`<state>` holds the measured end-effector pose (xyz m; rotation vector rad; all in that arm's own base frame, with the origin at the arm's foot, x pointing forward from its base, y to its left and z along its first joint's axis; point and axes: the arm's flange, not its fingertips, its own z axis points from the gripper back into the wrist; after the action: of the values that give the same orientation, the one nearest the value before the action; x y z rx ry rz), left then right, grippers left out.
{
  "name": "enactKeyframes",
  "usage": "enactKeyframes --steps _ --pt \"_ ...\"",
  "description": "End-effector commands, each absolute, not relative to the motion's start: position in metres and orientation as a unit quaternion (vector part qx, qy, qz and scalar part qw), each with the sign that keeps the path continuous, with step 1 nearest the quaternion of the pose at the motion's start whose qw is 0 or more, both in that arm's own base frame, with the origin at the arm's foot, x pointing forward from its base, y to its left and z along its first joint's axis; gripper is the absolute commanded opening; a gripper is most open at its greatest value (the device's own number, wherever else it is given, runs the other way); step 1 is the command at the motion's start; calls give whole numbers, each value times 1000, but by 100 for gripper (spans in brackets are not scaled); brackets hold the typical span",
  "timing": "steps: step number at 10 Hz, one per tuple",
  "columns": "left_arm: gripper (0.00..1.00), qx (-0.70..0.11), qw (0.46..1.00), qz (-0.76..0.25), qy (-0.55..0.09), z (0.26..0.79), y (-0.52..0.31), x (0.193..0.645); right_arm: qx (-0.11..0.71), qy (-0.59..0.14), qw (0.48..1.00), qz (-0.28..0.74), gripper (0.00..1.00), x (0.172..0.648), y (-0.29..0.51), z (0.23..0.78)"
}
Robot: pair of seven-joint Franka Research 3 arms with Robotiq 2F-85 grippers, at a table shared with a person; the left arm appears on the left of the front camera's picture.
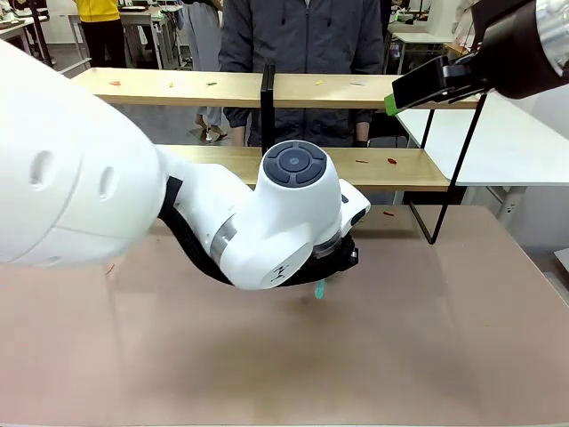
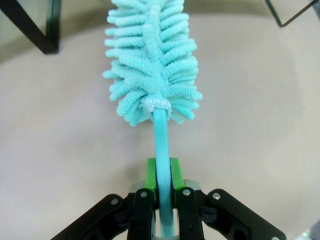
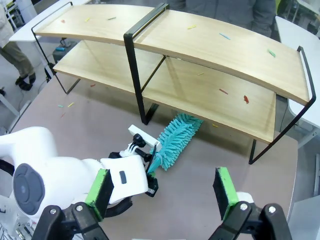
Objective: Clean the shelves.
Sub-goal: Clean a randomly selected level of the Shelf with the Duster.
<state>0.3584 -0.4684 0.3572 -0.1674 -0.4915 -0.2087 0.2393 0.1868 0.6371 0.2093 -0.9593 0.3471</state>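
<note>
- The left pincer is clamped on the thin turquoise handle of a fluffy duster; the 2 green pads press the handle from both sides.
- The duster's chenille head points away from the pincer, over the brown desk, toward the shelves.
- In the right wrist view, the tip of the head reaches the front edge of the lower board, near the foot of the central black upright.
- Whether the head touches the desk, I cannot tell.
- The shelves stand at the far part of the desk: 2 long light wooden boards, one over the other, on a thin black frame.
- Small coloured scraps lie on both boards, and a few on the desk.
- The right pincer is up in the air near the right end of the upper board, its fingers wide apart with nothing between them.
- A person in a grey jacket stands just behind the shelves.
</note>
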Motion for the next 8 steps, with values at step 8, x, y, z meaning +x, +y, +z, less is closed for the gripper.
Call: enactKeyframes --steps 8 --pt "13 -173 958 -88 -211 345 -548 438 98 -459 868 165 100 240 186 637"
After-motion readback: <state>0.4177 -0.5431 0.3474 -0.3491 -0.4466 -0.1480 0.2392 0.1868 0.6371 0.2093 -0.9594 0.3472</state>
